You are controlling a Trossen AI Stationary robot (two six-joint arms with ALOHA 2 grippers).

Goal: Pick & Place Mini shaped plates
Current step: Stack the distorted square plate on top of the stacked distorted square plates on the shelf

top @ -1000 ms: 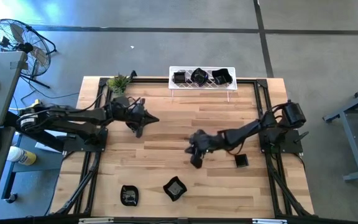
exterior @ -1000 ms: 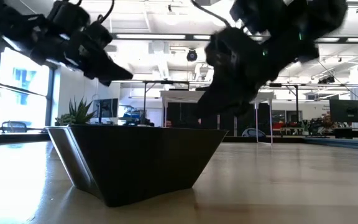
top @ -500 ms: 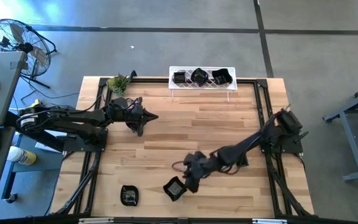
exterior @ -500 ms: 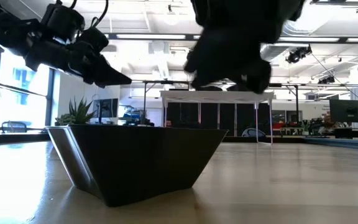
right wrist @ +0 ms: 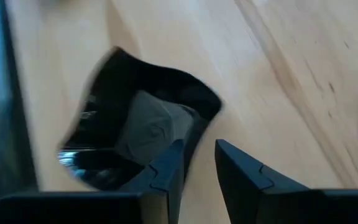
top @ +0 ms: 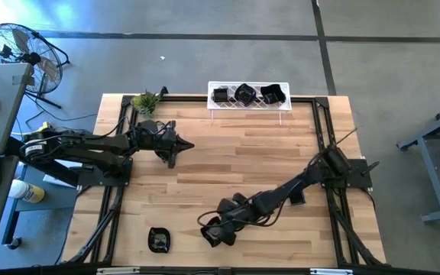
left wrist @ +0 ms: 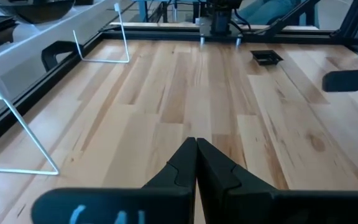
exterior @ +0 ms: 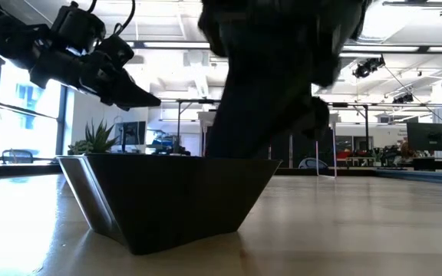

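A wavy-edged black mini plate lies on the wooden table near its near edge. My right gripper is open right above it, slanting down from the table's right. One finger is over the plate's hollow, the other outside its rim. A second mini plate lies to its left, and a small square one lies beside my right arm. My left gripper hovers shut over the table's left half. In the low view a dark plate fills the foreground. My right gripper straddles the wavy plate's rim on the side toward the table's right. It slants down from that side. Whether either finger touches the plate, I cannot tell. The plate rests flat on the table.
A white wire rack at the far edge carries three black plates. A small green plant stands at the far left corner. Black frame rails run along the table's sides. Bare wood lies between the arms.
My right gripper has swung from the table's middle toward the near edge and leftward, ending over the wavy plate. The plates have stayed in place.
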